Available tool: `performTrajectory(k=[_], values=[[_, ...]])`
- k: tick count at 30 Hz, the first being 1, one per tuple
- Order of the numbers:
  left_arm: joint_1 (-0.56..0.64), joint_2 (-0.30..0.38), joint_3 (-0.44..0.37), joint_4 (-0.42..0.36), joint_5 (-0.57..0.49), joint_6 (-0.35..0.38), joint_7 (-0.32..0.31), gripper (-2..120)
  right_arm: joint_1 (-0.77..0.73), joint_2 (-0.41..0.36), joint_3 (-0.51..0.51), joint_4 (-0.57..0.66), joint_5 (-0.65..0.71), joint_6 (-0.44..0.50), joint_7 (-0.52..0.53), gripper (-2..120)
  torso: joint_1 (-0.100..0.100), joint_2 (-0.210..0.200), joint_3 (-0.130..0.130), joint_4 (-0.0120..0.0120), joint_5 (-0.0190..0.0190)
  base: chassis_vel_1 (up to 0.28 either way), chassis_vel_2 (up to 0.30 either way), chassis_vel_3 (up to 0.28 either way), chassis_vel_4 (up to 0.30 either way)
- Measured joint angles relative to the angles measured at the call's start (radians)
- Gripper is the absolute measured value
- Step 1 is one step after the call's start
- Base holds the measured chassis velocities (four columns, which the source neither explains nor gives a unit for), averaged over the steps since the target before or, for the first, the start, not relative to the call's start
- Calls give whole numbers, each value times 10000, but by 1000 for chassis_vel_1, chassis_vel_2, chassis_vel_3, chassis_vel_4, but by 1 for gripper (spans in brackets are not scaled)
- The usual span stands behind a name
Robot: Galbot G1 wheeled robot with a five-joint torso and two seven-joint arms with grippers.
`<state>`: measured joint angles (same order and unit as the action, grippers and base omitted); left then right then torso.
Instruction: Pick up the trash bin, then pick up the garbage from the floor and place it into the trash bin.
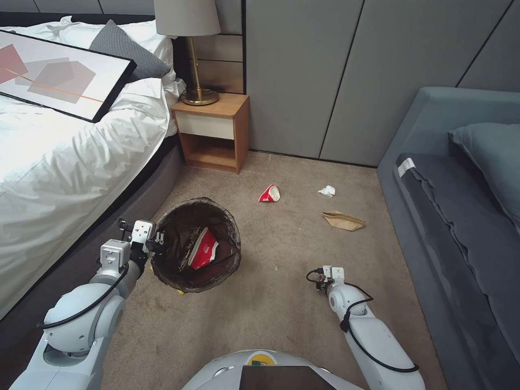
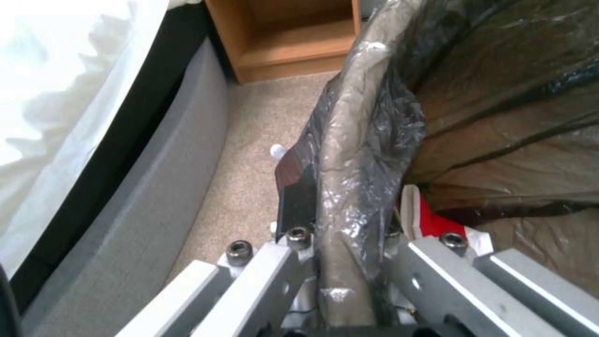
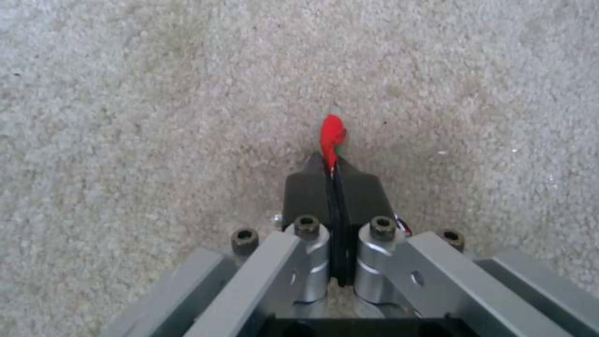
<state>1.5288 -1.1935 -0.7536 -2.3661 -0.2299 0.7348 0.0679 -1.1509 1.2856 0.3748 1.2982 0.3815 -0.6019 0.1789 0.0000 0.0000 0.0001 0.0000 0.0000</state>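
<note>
Left gripper [image 2: 340, 262] pinching trash bin [image 1: 196, 245] rim, right gripper [image 3: 332, 180] nipping one red scrap [image 3: 331, 135], apparently plastic

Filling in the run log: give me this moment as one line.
left gripper: shut on trash bin rim | right gripper: shut on red scrap at floor

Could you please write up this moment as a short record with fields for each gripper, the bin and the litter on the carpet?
left gripper: shut on the trash bin rim
right gripper: shut on a red scrap, at the carpet
bin contents: a red-and-white wrapper
litter on carpet: red-and-white cup, white tissue wad, brown paper bag
</note>
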Motion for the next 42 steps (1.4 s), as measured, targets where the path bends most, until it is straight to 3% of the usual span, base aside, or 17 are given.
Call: performTrajectory(k=[13,20,29,31,33,35,42], values=[[6,-3,-39,-36,5,0,8,0,-79,-49,161,146,-70,41,-23,0,0,0,0,-3,0,0,0,0,0],[21,11,-64,-64,25,2,19,0,-580,-355,622,1268,-58,40,-56,0,0,-1,1,-5,-1,0,0,0,0],[-10,10,-42,-91,61,6,48,0,-1300,-1356,1281,4302,981,-175,9,0,0,-1,-1,-3,2,0,0,0,0],[17,40,-56,-195,50,6,48,0,-1326,-2034,1311,5618,1745,-605,333,0,0,-1,-1,-3,3,0,0,0,0],[29,46,-57,-252,40,6,41,0,-1281,-2261,1290,6032,2054,-767,468,0,0,-1,0,-4,4,0,0,0,0],[102,44,-52,-443,28,6,-3,0,-972,-2943,1188,7380,3319,-1266,938,0,0,-1,-1,0,-4,0,0,0,0],[278,32,-43,-679,136,7,-1,0,-168,-4117,1074,9534,5407,-1382,1308,0,0,-1,-1,2,3,0,0,0,0]])
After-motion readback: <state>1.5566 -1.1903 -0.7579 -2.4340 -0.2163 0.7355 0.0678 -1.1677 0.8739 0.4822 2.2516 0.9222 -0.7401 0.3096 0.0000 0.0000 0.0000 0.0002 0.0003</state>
